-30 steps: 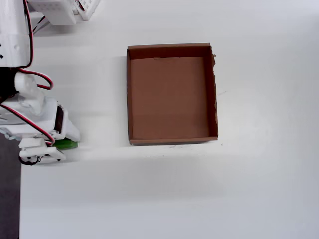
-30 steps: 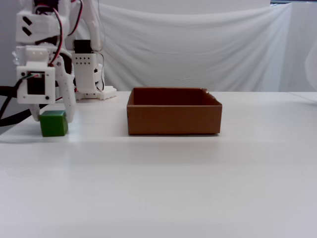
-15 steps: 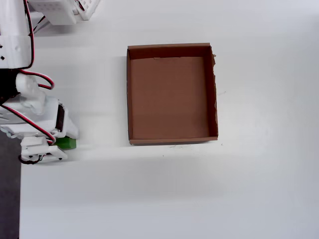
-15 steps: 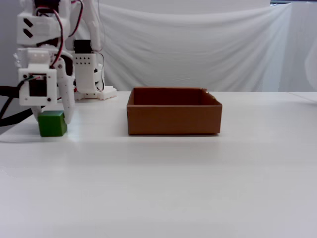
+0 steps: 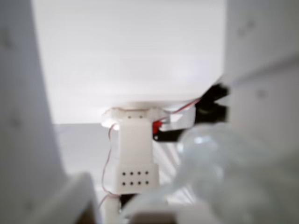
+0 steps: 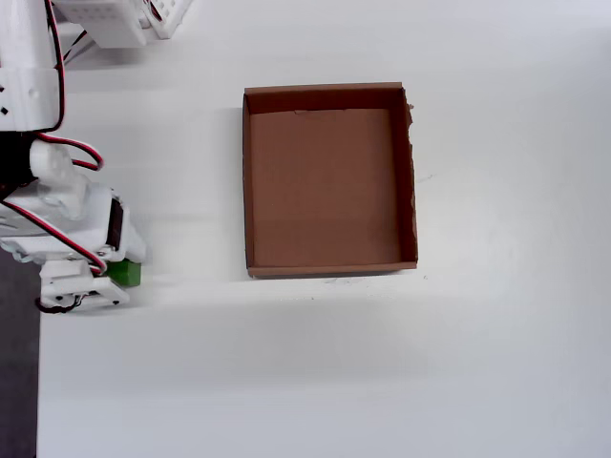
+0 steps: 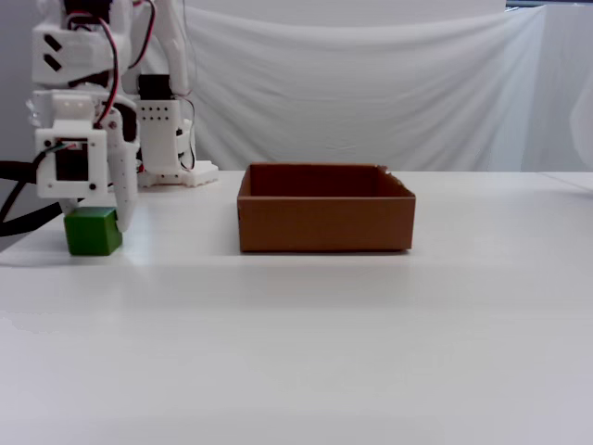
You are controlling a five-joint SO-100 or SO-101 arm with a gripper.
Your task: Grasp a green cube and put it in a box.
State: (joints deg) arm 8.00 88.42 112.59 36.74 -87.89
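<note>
The green cube (image 7: 93,232) rests on the white table at the far left of the fixed view. My gripper (image 7: 93,221) comes down over it, its white fingers shut beside the cube, not around it. From overhead only a sliver of the green cube (image 6: 125,274) shows beside the gripper (image 6: 111,273). The brown cardboard box (image 6: 250,181) lies empty to the right, well apart; the box (image 7: 324,221) stands mid-table in the fixed view. The wrist view is blurred and shows no cube.
The arm's white base (image 7: 167,130) stands at the back left, also seen as the base (image 5: 135,158) in the wrist view. A white cloth backdrop (image 7: 371,83) closes the rear. The table's dark left edge (image 6: 17,382) runs close beside the gripper.
The cube has slid a little to the left with the gripper's finger against it. The box has not moved.
</note>
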